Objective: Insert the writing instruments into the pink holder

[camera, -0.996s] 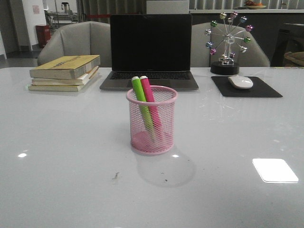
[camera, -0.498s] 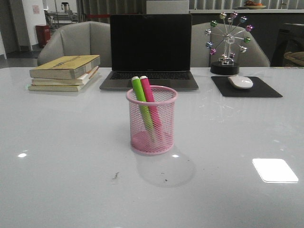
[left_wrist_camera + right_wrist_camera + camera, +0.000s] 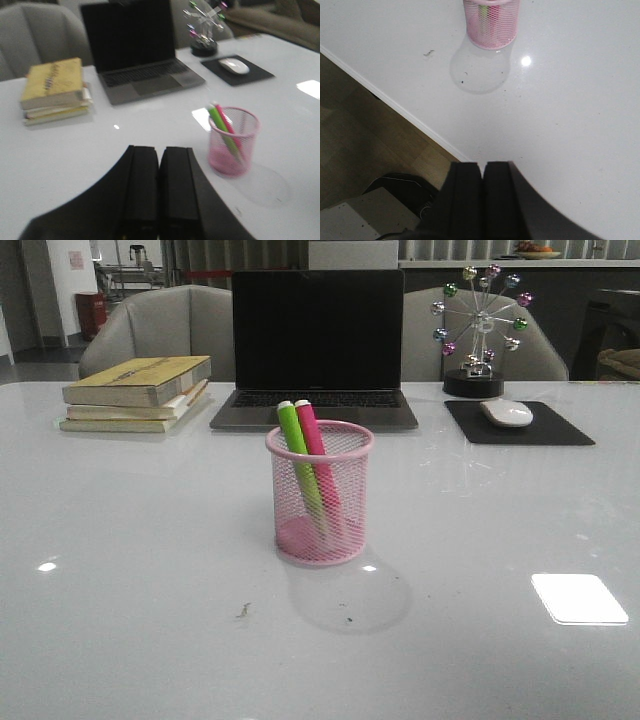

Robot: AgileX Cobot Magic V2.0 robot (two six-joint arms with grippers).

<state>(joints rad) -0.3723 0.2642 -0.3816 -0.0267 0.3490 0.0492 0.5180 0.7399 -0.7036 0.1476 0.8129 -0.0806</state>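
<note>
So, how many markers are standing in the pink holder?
2. The green marker and the pink marker both lean side by side inside the pink holder. None lies on the table.

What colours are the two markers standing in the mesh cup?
One marker is lime green, the other magenta pink; the front view shows them best inside the pink cup.

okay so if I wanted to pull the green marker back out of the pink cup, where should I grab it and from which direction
Probably grip the green marker by its white-tipped top end, the only part clear above the pink cup's rim. Come from above, a hand tilted to match its lean toward the robot's left. The pink marker sits tight alongside, so pinch front to back.
</note>
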